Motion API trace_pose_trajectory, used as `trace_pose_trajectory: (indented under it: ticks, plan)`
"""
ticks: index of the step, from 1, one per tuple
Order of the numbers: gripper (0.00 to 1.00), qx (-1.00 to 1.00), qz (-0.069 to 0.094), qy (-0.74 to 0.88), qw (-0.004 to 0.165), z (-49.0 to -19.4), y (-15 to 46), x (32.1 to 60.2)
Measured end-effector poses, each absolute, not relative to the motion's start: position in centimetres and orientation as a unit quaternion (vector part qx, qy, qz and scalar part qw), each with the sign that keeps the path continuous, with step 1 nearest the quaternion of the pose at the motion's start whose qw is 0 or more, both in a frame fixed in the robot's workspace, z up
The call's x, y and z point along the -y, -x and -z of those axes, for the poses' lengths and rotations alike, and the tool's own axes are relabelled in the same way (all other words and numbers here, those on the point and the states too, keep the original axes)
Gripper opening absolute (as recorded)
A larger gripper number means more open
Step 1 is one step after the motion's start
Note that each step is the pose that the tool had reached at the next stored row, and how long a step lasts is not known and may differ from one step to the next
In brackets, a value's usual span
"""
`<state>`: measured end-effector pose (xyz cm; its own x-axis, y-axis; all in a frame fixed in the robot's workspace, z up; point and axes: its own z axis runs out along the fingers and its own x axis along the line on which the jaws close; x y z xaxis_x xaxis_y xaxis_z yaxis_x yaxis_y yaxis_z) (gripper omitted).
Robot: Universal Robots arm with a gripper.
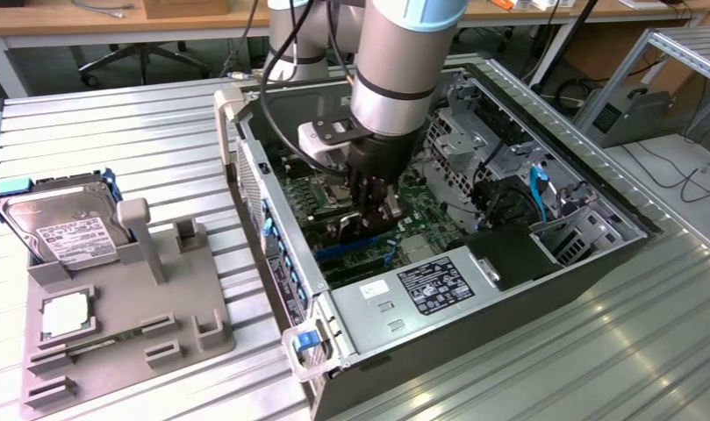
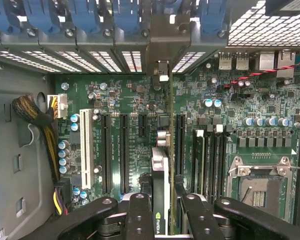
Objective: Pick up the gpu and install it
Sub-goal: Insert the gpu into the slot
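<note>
Wrist view: tool [image 2: 164, 202] clenched on the gpu [image 2: 160, 165], edge-on over the motherboard [image 2: 125, 100]. Hold it upright, square to the board, pressing down evenly.

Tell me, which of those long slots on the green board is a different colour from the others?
The white slot beside the cable bundle; the other long slots are black.
</note>
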<state>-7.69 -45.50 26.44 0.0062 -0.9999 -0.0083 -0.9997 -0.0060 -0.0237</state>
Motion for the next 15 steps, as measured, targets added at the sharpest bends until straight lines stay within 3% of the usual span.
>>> trace_pose_trajectory:
  ticks: [15]
  plan:
    - [0.27, -0.705, 0.007, 0.709, 0.011, -26.51, 7.79, 45.5]
